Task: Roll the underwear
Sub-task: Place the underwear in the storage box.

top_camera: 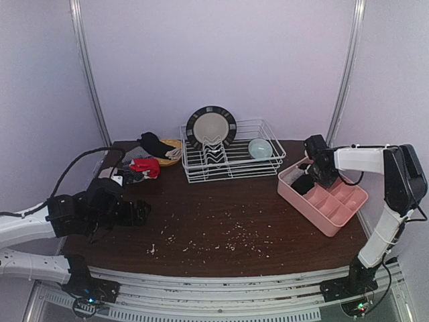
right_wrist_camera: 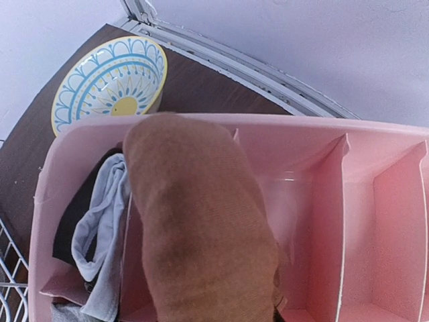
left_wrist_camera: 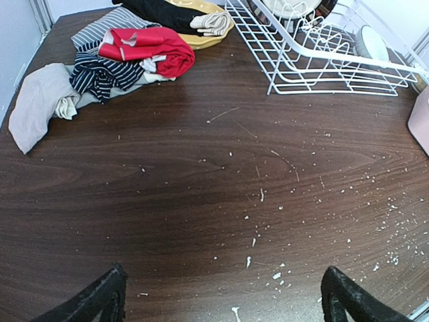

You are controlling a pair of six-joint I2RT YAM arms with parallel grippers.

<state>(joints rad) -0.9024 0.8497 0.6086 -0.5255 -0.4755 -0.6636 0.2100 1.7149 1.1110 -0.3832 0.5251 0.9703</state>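
Note:
A pile of underwear lies at the table's back left: a red piece, a navy striped one, a beige one and a black one on a yellow dish. My left gripper hovers wide open over bare table, well short of the pile. A rolled brown underwear fills the right wrist view, hiding the fingers that hold it. My right gripper is shut on it above the far-left end of the pink tray. The neighbouring compartment holds black and pale grey underwear.
A white wire dish rack stands at the back centre with a dark-rimmed plate and a pale bowl. A blue-patterned bowl sits just beyond the tray. White crumbs litter the wooden table.

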